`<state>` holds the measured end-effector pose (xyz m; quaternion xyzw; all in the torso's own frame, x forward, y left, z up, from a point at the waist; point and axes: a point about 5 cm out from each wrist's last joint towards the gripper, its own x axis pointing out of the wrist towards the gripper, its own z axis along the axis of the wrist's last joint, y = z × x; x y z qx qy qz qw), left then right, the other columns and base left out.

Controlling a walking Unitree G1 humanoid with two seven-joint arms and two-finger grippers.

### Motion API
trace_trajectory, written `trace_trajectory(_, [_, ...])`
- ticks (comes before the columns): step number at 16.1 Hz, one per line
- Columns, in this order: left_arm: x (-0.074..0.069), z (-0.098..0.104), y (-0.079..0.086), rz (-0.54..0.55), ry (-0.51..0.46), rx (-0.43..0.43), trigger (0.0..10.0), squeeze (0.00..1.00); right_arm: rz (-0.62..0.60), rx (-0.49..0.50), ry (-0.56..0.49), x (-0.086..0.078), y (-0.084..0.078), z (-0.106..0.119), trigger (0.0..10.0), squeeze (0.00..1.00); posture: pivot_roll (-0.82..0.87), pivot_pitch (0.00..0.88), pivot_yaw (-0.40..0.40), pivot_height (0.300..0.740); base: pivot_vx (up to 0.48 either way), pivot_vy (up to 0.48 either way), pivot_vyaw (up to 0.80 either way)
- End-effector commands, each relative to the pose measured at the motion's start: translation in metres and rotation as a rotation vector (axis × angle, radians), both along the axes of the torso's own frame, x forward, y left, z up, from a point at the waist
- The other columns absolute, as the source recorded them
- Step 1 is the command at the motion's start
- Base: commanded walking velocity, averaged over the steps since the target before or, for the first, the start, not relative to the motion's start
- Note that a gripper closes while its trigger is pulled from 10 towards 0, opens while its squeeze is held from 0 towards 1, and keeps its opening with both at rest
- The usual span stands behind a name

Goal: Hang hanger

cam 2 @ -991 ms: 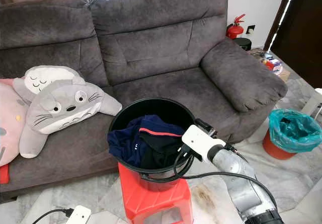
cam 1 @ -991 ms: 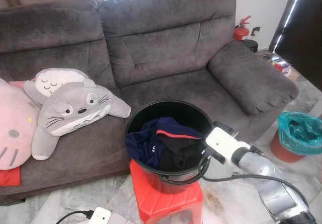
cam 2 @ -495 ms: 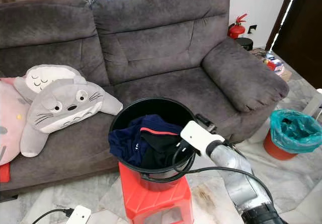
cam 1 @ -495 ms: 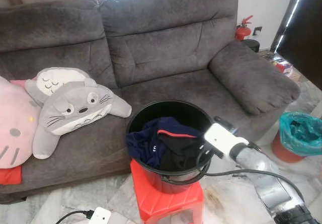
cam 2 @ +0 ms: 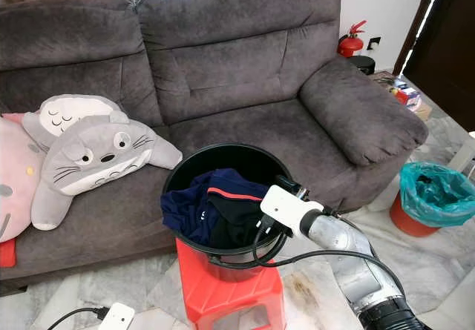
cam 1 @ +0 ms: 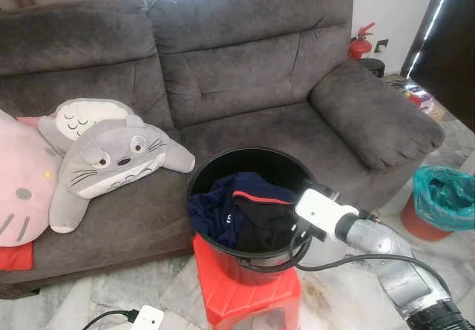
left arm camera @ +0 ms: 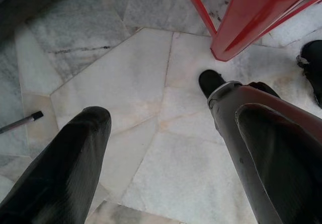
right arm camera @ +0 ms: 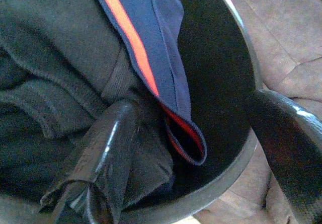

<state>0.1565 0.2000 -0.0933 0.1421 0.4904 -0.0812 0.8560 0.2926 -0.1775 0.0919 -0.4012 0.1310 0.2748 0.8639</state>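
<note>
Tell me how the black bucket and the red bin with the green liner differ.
The black bucket stands raised on a red stool before the sofa and holds dark clothes. The red bin sits on the floor beside the sofa's arm, lined with a green bag. Both are round and open-topped.

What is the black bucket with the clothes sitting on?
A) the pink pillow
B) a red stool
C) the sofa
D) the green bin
B: the black bucket stands on top of a red stool on the floor in front of the sofa, with the right pincer open at its rim over the clothes.
</note>
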Motion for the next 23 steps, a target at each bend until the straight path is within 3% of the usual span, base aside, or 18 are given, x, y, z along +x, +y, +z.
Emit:
trace_trajectory(1, [-0.003, -0.001, 0.004, 0.004, 0.007, 0.015, 10.0, 0.0, 0.0, -0.038, -0.005, 0.004, -0.004, 0.002, 10.0, 0.0, -0.29, 0.0, 0.082, 0.74, 0.0, 0.0, 0.0])
trace_trajectory(4, [-0.002, 0.0, 0.005, 0.009, 0.004, 0.013, 10.0, 0.0, -0.076, -0.11, -0.079, 0.014, -0.016, 0.006, 10.0, 0.0, -0.28, 0.0, 0.081, 0.74, 0.0, 0.0, 0.0])
trace_trajectory(8, [-0.002, 0.0, 0.005, 0.012, 0.001, 0.018, 10.0, 0.0, -0.107, -0.098, -0.152, 0.021, -0.018, 0.016, 10.0, 0.0, -0.27, 0.0, 0.083, 0.74, 0.0, 0.0, 0.0])
trace_trajectory(15, [-0.002, 0.0, 0.006, 0.008, 0.006, 0.021, 10.0, 0.0, 0.03, -0.085, -0.028, 0.012, -0.003, -0.003, 10.0, 0.0, -0.27, 0.0, 0.087, 0.74, 0.0, 0.0, 0.0])
trace_trajectory(19, [-0.001, 0.001, 0.006, 0.012, 0.001, 0.02, 10.0, 0.0, 0.035, -0.092, -0.064, 0.017, -0.007, 0.005, 10.0, 0.0, -0.28, 0.0, 0.088, 0.74, 0.0, 0.0, 0.0])
trace_trajectory(23, [0.0, 0.001, 0.006, 0.012, -0.003, 0.02, 10.0, 0.0, 0.032, -0.163, -0.142, 0.025, -0.012, 0.008, 10.0, 0.0, -0.28, 0.0, 0.088, 0.74, 0.0, 0.0, 0.0])
